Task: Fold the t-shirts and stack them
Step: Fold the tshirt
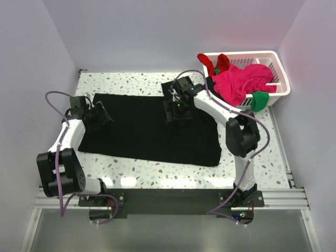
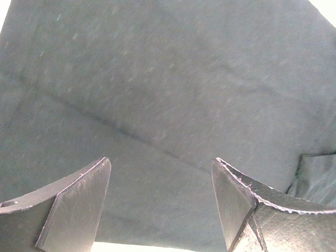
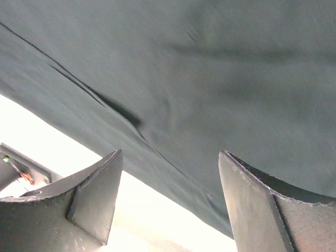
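Note:
A large black t-shirt (image 1: 147, 128) lies spread flat on the speckled table. My left gripper (image 1: 103, 116) hovers over its left edge, open, with only dark cloth (image 2: 157, 105) showing between the fingers (image 2: 79, 205). Over the shirt's upper right part sits my right gripper (image 1: 171, 110), also open, holding nothing. In the right wrist view the cloth's edge (image 3: 173, 178) runs diagonally between the fingers (image 3: 97, 199), with bright table below it. More t-shirts, magenta-pink (image 1: 241, 81), red (image 1: 219, 62) and green (image 1: 258, 101), are piled in the basket.
A white slatted basket (image 1: 278, 71) stands at the back right corner of the table, clothes spilling over its front rim. White walls enclose the table on three sides. A metal rail (image 1: 168, 199) runs along the near edge by the arm bases.

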`<state>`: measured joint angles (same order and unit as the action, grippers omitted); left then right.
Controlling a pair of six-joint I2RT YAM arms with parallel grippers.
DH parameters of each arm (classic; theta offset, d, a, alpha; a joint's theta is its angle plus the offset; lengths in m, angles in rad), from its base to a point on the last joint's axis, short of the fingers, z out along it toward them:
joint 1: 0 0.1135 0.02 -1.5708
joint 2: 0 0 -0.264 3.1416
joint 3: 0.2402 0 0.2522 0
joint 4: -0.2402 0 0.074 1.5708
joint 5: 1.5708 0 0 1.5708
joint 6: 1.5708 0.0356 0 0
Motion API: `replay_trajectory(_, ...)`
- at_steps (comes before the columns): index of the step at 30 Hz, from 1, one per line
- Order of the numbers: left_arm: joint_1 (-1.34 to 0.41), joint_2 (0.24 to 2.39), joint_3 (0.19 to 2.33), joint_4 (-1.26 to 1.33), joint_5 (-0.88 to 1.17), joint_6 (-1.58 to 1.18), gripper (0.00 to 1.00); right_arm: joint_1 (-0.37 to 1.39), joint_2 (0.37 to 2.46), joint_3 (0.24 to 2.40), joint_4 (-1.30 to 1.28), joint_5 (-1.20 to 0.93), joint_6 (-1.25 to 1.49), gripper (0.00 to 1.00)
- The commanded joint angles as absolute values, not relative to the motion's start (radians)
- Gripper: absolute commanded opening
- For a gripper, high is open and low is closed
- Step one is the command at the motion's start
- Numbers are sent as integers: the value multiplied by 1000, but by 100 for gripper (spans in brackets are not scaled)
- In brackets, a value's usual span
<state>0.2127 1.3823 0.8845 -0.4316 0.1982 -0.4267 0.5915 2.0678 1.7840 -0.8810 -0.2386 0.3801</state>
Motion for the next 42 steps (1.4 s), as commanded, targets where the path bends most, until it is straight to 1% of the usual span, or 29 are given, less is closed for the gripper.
replay_trajectory(1, 204, 1414, 936, -359, 242, -414, 83, 560, 1954, 1648, -812, -259, 382, 77)
replay_trajectory(6, 204, 1514, 928, -257, 285, -405, 83, 555, 1928, 1491, -772, -212, 403, 77)
replay_trajectory(10, 206, 1598, 879, -200, 334, -448, 83, 554, 1930, 1433, -784, -135, 413, 77)
replay_trajectory(12, 206, 1611, 853, -183, 324, -463, 83, 554, 1919, 1395, -775, -114, 404, 77)
replay_trajectory(15, 219, 1618, 810, -224, 279, -472, 83, 554, 1908, 1336, -756, -97, 403, 77)
replay_trajectory(18, 262, 1580, 732, -242, 230, -495, 84, 554, 1901, 1260, -746, -127, 417, 76)
replay_trajectory(19, 302, 1551, 683, -245, 219, -517, 85, 555, 1893, 1240, -736, -138, 425, 76)
replay_trajectory(22, 382, 1496, 576, -232, 270, -561, 86, 561, 1864, 1168, -720, -190, 439, 75)
replay_trajectory(24, 396, 1471, 540, -245, 267, -574, 86, 572, 1839, 1114, -704, -209, 448, 75)
replay_trajectory(28, 402, 1341, 454, -275, 223, -621, 87, 591, 1812, 1052, -673, -268, 453, 75)
replay_trajectory(37, 402, 1105, 374, -371, 104, -798, 91, 617, 1726, 940, -680, -293, 434, 74)
replay_trajectory(39, 402, 1062, 382, -400, 78, -814, 91, 617, 1703, 946, -692, -293, 425, 74)
replay_trajectory(42, 402, 1068, 426, -443, 75, -812, 91, 618, 1683, 1012, -727, -275, 390, 75)
